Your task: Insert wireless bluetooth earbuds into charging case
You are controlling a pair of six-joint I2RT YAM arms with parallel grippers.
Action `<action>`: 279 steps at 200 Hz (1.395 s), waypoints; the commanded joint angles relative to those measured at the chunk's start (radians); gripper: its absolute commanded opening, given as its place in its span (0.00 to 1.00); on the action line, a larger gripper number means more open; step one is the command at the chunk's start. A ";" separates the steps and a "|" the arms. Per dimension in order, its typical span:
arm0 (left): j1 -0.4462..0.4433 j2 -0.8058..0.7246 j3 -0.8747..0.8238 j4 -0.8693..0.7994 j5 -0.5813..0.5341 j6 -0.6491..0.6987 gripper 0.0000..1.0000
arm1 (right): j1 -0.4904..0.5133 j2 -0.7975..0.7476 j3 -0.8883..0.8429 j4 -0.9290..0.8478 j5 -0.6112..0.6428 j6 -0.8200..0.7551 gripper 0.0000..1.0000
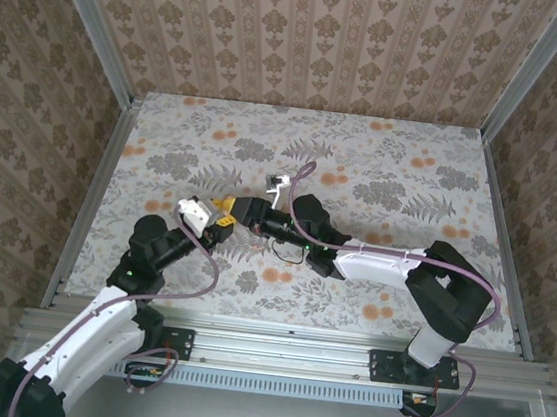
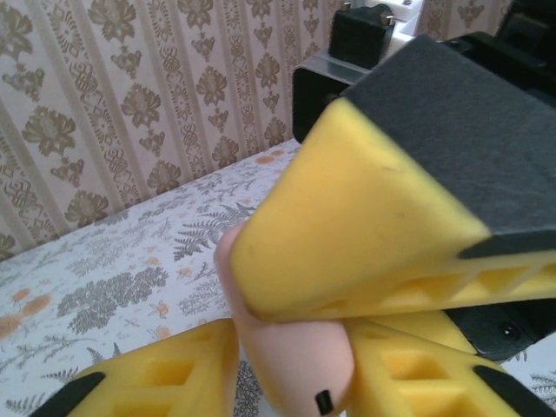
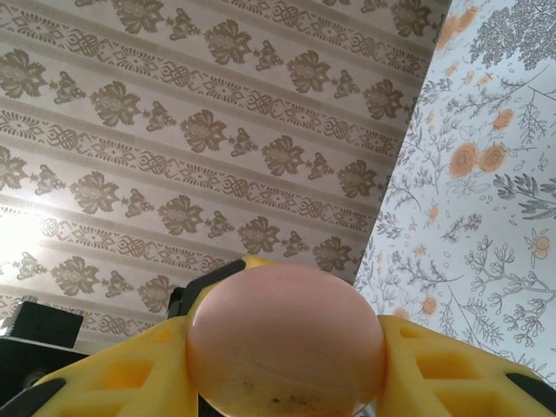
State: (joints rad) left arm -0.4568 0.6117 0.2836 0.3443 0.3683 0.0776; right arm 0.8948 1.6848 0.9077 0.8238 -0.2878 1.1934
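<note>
Pink charging case [image 3: 287,334] pinched inside right end effector [image 3: 287,369]; left end effector [image 2: 291,378] grips it too.

Beige damask wallpaper on all three walls [image 1: 308,41], a grey-and-orange floral table [image 1: 402,182], silver metal posts [image 1: 94,26] up the back corners, and a metal rail [image 1: 282,355] along the table's near edge. Lighting's bright.

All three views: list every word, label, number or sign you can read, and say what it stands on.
None: no readable text anywhere.
Small black mark on the pink rounded object: too blurred to show any letters or digits.
Wallpaper and floral table cover: patterns, no writing.
</note>
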 commanded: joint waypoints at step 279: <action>0.045 0.123 0.134 0.146 0.590 -0.166 0.08 | -0.282 -0.396 0.040 -0.806 -0.681 -1.599 0.59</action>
State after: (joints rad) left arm -0.4007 0.7380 0.3828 0.4423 0.8661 -0.0811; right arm 0.6140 1.2575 0.8833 0.1516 -0.8238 -0.1768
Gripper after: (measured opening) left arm 0.198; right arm 0.592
